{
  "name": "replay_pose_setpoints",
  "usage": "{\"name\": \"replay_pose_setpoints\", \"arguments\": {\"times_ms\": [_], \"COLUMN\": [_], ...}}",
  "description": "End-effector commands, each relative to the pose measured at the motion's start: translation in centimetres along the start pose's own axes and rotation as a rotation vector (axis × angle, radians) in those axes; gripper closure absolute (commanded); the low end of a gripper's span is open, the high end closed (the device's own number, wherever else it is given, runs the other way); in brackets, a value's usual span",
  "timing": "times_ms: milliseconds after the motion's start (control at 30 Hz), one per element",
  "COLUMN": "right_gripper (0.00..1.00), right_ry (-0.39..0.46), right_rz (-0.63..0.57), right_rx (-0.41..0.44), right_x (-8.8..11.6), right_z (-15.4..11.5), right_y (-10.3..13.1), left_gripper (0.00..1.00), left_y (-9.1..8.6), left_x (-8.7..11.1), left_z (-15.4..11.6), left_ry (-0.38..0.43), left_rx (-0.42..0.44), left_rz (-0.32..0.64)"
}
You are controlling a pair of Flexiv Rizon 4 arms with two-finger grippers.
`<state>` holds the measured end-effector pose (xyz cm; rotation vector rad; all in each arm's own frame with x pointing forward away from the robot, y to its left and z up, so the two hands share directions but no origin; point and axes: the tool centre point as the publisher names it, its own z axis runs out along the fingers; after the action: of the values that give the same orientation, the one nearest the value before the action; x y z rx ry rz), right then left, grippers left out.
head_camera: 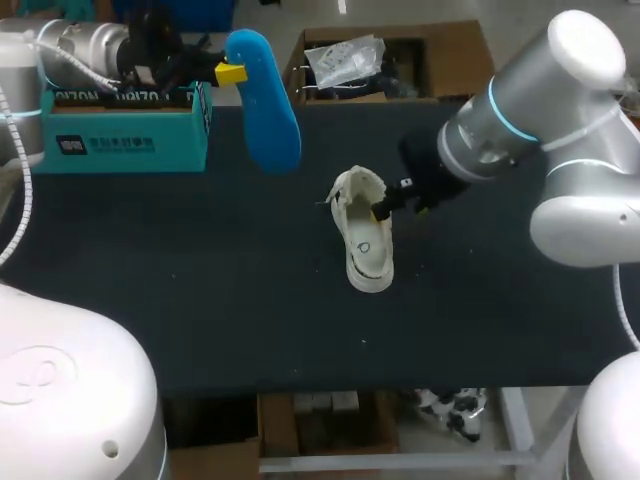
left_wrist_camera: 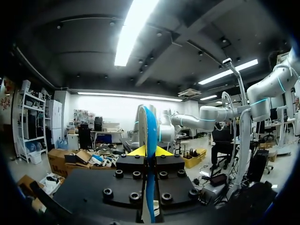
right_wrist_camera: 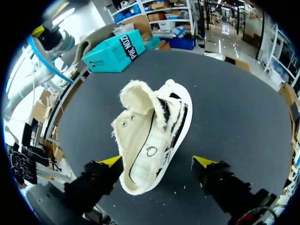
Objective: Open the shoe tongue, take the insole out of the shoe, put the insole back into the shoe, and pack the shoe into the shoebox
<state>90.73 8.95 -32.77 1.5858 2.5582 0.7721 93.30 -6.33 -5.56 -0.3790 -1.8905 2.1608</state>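
The shoe [head_camera: 365, 235] stands upright mid-table between the spread fingers of the right gripper [right_wrist_camera: 157, 163], soft canvas likely best held at the firmer heel, while beyond it the left gripper [head_camera: 230, 73] pinches the light, bendy insole [head_camera: 265, 100] aloft near the shoebox [head_camera: 120, 135].

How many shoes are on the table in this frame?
1. The shoe lies mid-table, between the open fingers of the right tool. The left tool holds only the insole. The box's inside is partly hidden, so another could sit there.
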Motion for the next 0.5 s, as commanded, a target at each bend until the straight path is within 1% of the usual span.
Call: {"name": "replay_pose_setpoints", "arguments": {"times_ms": [33,100,133,200,233,267,300,367,400,467,500], "right_gripper": [0.0,0.0,0.0,0.0,0.0,0.0,0.0,0.0,0.0,0.0,0.0], "right_ry": [-0.001,-0.001,-0.001,-0.001,0.018,0.027,0.043,0.068,0.095,0.11,0.125], "right_rz": [0.0,0.0,0.0,0.0,-0.014,-0.019,-0.022,0.016,0.02,0.078,0.081], "right_rx": [-0.005,-0.005,-0.005,-0.005,-0.005,-0.01,-0.018,-0.027,-0.038,-0.032,-0.038], "right_x": [0.0,0.0,0.0,0.0,-0.1,-0.2,-0.4,-1.1,-1.4,-1.9,-1.9], "right_z": [0.1,0.1,0.1,0.1,-0.5,-1.0,-1.5,-2.5,-3.0,-3.9,-4.3], "right_y": [-0.1,-0.1,-0.1,-0.1,-0.3,-0.6,-1.0,-1.9,-2.5,-3.4,-3.8], "left_gripper": [1.0,1.0,1.0,1.0,1.0,1.0,1.0,1.0,1.0,1.0,1.0], "left_y": [-0.2,-0.2,0.4,1.4,2.0,2.6,3.0,3.6,3.9,4.2,4.4], "left_x": [0.5,0.5,0.8,1.3,1.7,2.1,2.6,3.5,3.9,4.8,5.2], "left_z": [0.4,0.4,0.8,1.5,2.0,2.5,2.9,3.6,4.0,4.7,5.1], "left_ry": [-0.088,-0.088,-0.08,-0.118,-0.115,-0.143,-0.153,-0.184,-0.205,-0.24,-0.259], "left_rx": [-0.003,-0.003,-0.002,0.016,0.027,0.03,0.043,0.059,0.061,0.057,0.06], "left_rz": [0.001,0.001,-0.008,-0.037,-0.063,-0.073,-0.089,-0.12,-0.136,-0.152,-0.16]}}
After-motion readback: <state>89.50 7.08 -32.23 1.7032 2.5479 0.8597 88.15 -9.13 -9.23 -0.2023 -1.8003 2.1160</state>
